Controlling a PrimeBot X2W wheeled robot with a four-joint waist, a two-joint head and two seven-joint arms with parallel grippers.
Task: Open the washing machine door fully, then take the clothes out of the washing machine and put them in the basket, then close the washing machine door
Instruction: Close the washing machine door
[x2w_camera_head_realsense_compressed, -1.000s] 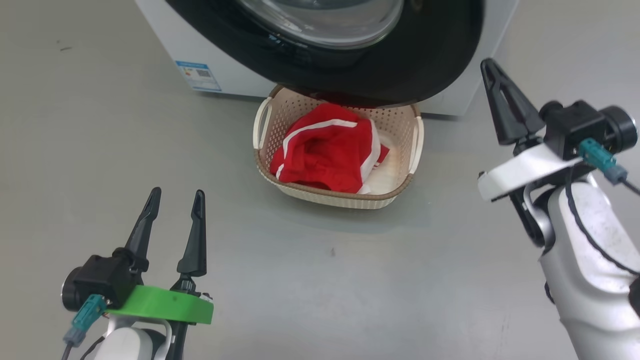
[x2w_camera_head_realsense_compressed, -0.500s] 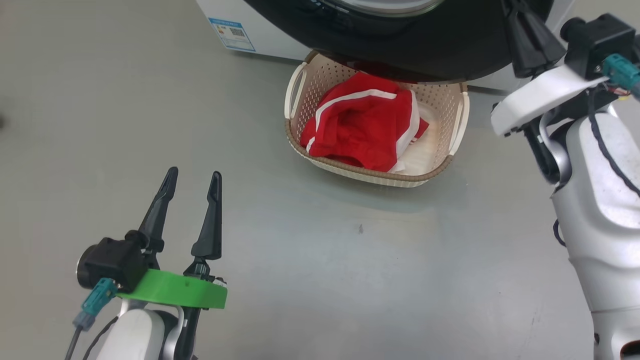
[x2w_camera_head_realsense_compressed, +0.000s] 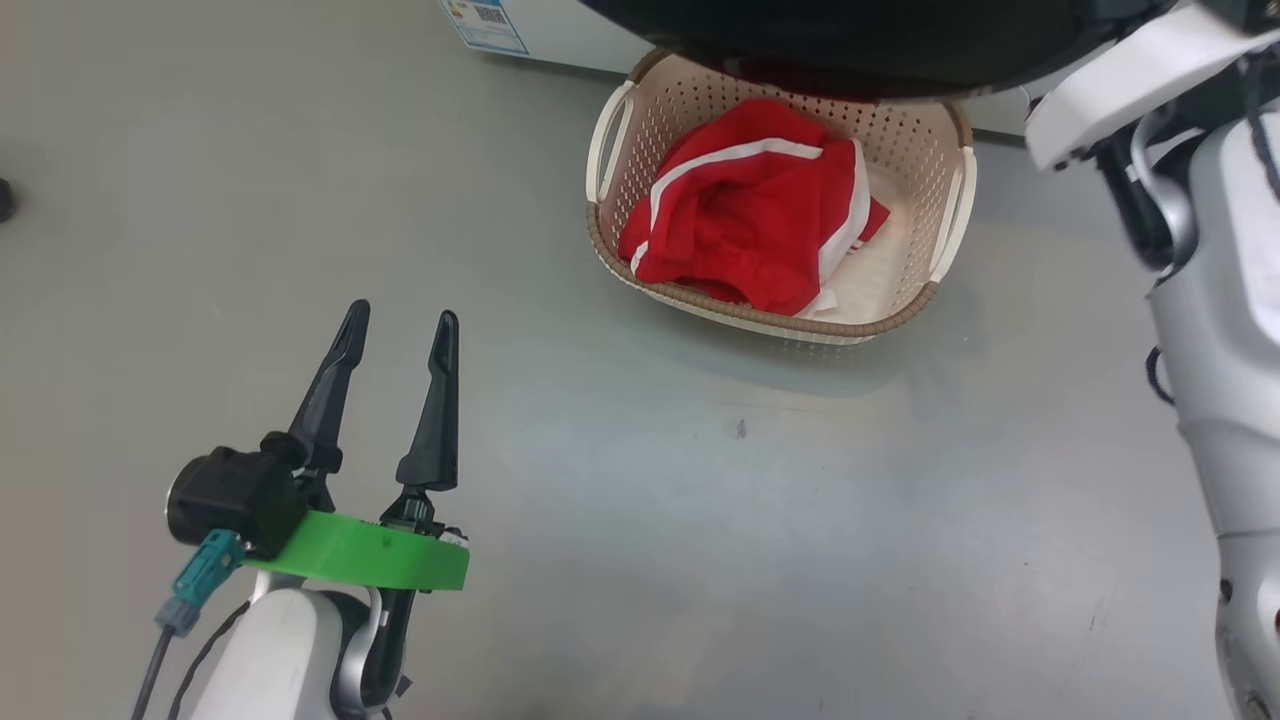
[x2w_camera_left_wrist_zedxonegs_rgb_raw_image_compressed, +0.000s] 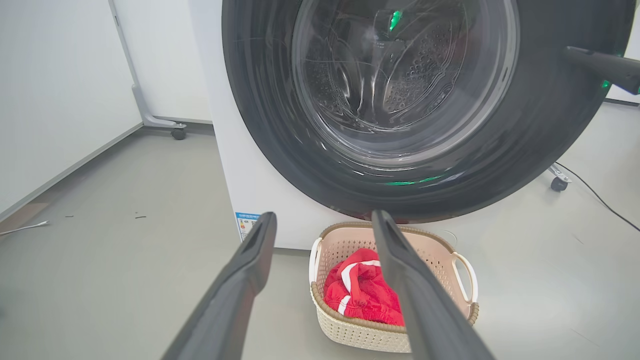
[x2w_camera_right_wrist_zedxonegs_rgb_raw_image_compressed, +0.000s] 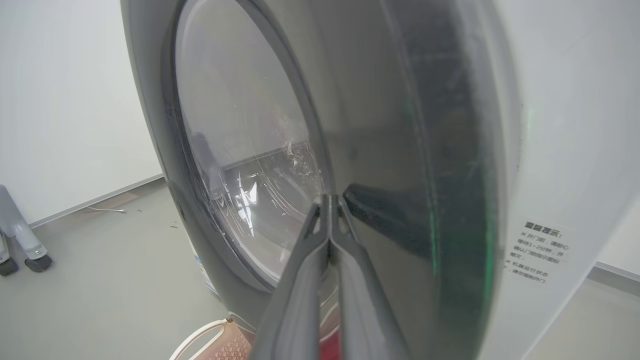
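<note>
Your right gripper (x2w_camera_right_wrist_zedxonegs_rgb_raw_image_compressed: 330, 200) has its fingers pressed together, holding nothing, with the tips at the glossy black rim of the washing machine door (x2w_camera_right_wrist_zedxonegs_rgb_raw_image_compressed: 400, 125), just beside the glass bowl. The clothes (x2w_camera_head_realsense_compressed: 750, 215) lie in the basket (x2w_camera_head_realsense_compressed: 905, 140), which stands on the floor under the door's lower edge, so I judge only the closing is left. Push on the rim, not the glass, steadily toward the washing machine (x2w_camera_left_wrist_zedxonegs_rgb_raw_image_compressed: 235, 150) until the latch catches, and hold the wide-open, empty left gripper (x2w_camera_head_realsense_compressed: 404, 312) low, clear of the swing
</note>
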